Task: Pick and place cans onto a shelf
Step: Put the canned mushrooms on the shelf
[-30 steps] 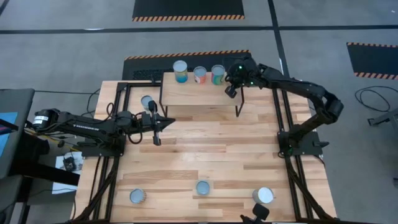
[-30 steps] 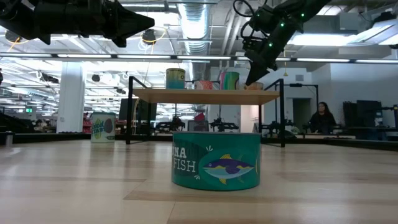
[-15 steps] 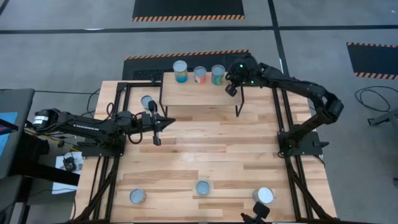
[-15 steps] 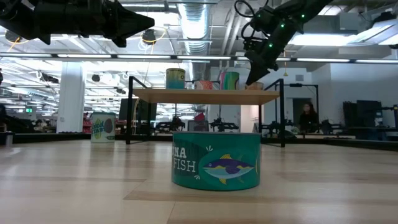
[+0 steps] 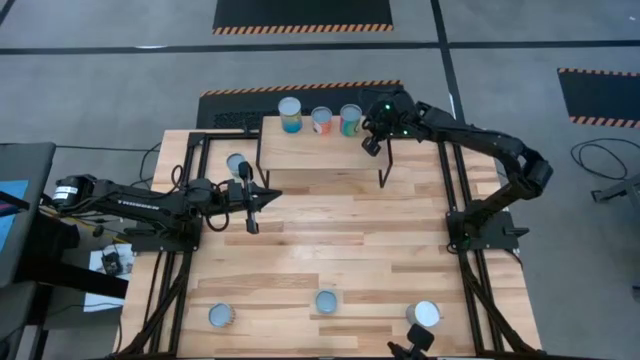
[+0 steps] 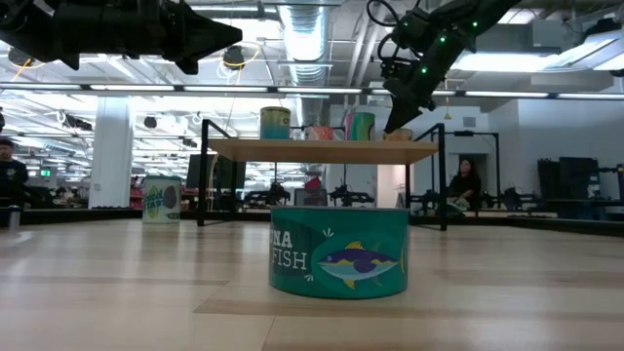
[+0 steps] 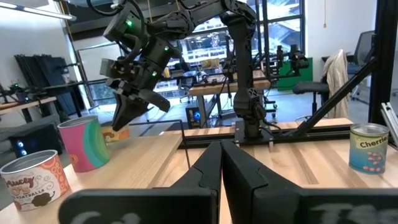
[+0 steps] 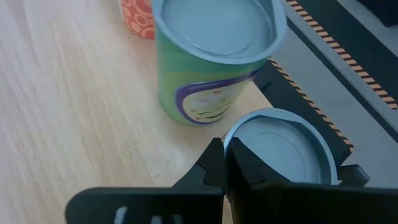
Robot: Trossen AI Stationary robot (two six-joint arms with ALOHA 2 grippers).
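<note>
A: We log the shelf [image 5: 320, 150] at the far side of the tabletop [image 5: 340, 250]. Three cans stand along its back edge: a teal-labelled can [image 5: 290, 115], an orange-labelled can [image 5: 321, 120] and a green-labelled can [image 5: 350, 119].

B: The right tool [image 5: 372, 143] hangs over the shelf's right end, just beside the green one. In its wrist view we see a short grey-topped tin [image 8: 281, 146] right behind the fingers [image 8: 214, 165], at the shelf's corner. The fingers look pressed together there, but we cannot tell whether they grip that tin or have let it go.

A: Agreed, we leave it as undecided. The left tool [image 5: 258, 198] waits over the tabletop's left-middle, its fingers [image 7: 208, 171] closed together, holding nothing.

B: A loose can [image 5: 237, 164] stands just beyond it, beside the shelf's left leg. Three more sit along the near edge: near-left can [image 5: 221, 316], a flat tuna tin [image 5: 326, 301], near-right can [image 5: 426, 314].

A: Handling, as we judge it: rigid metal, smooth printed walls, so stiff but slippery. We cannot tell if they are full.

B: We would take the tall ones across the side wall at mid-height. The tuna tin is low and wide; the tool must open wide and come down squarely, or it may skid.
</note>
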